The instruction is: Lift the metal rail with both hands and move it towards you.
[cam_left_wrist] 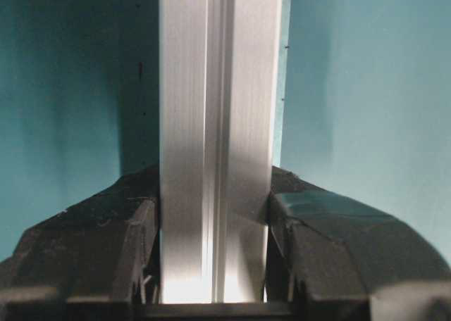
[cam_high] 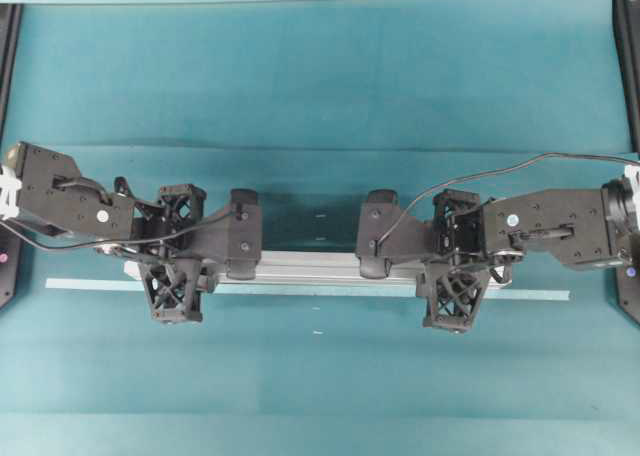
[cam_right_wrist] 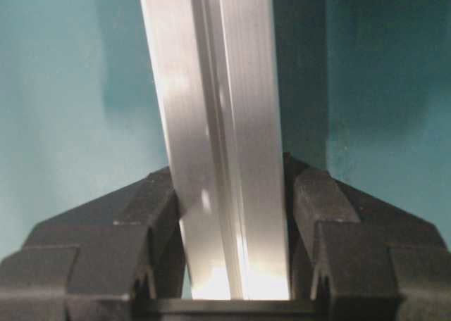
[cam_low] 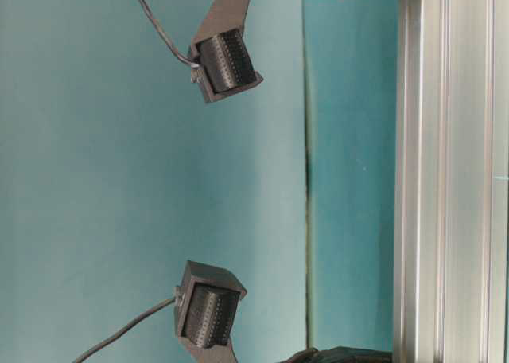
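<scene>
The metal rail [cam_left_wrist: 218, 145] is clamped between the jaws of the left gripper [cam_left_wrist: 215, 265], partway open, pads pressed to both sides. The right gripper [cam_right_wrist: 232, 265] is likewise closed on the rail, which runs slightly askew betw. its fingers [cam_right_wrist: 331, 215]. In the overhead view the rail's ends stick out just past both grippers; whether it is lifted off the teal table [cam_high: 320, 86] can't be told. Counted: 2 grippers, 1 rail, 1 pale tape strip [cam_high: 90, 285] just beside it.

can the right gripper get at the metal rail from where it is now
Probably yes, it looks already there. In the right wrist view the right gripper has a finger on each side of the metal rail, nothing between them. The left gripper brackets it likewise.
</scene>
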